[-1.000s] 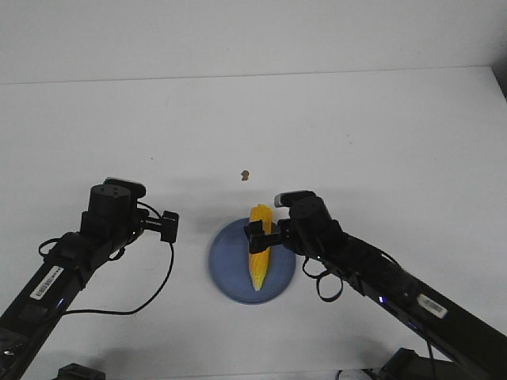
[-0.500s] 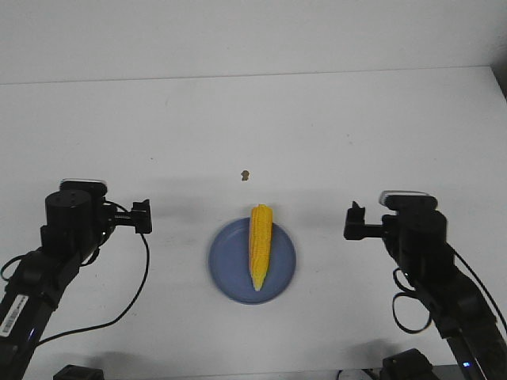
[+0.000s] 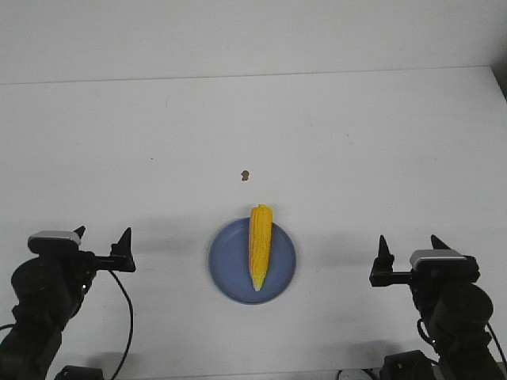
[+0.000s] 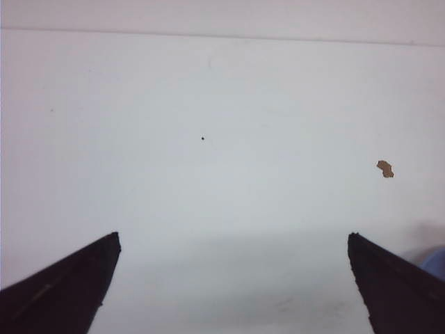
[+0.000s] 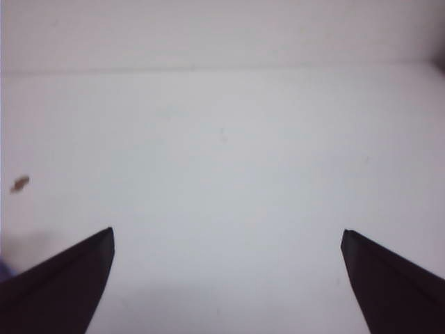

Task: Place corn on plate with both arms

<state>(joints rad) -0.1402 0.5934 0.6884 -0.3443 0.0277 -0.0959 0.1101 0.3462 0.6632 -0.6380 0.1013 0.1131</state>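
The yellow-orange corn [image 3: 259, 245] lies lengthwise on the periwinkle-blue plate [image 3: 230, 269], its blunt end over the far rim and its point toward me. My left gripper [image 3: 101, 239] is open and empty, well to the left of the plate near the front edge. My right gripper [image 3: 409, 245] is open and empty, well to the right of the plate. In the left wrist view the gripper [image 4: 233, 240] is wide open over bare table, with a sliver of the plate [image 4: 436, 263] at the edge. In the right wrist view the gripper [image 5: 227, 235] is also wide open over bare table.
A small brown speck [image 3: 245, 174] lies on the white table [image 3: 356, 142] beyond the plate; it also shows in the left wrist view [image 4: 384, 168] and the right wrist view [image 5: 19, 184]. The table's far edge meets a white wall.
My right gripper moved away from the corn, which stays on the plate. Both arms pulled back toward me and outward, away from the plate.
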